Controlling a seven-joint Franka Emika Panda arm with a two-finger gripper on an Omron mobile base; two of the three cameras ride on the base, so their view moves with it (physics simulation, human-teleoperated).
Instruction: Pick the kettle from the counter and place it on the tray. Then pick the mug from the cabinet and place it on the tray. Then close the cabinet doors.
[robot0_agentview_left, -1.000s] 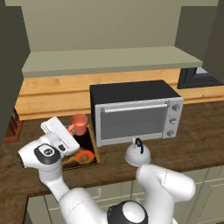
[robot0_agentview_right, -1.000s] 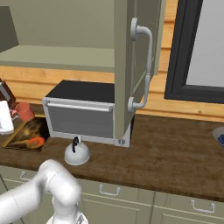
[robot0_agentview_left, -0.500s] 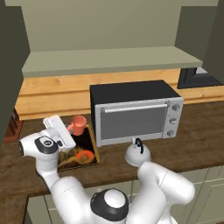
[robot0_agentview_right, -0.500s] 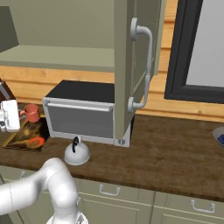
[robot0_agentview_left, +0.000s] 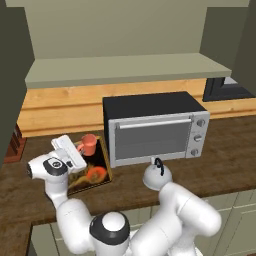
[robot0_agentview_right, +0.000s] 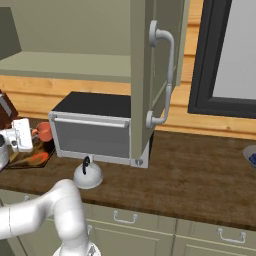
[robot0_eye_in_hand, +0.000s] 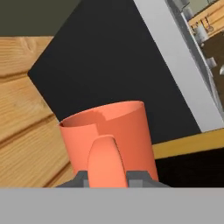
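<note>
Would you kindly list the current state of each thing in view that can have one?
mug: upright, gripped by its handle, held above the tray's far end
gripper: shut on the mug's handle
kettle: upright on the counter before the microwave, not on the tray
tray: flat on the counter
microwave: door shut
cabinet door: open

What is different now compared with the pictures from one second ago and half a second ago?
The gripper, shut on the mug, has carried it a little further left and down over the tray; nothing was released. The kettle stayed on the counter in front of the microwave, and the cabinet door stayed open.
</note>
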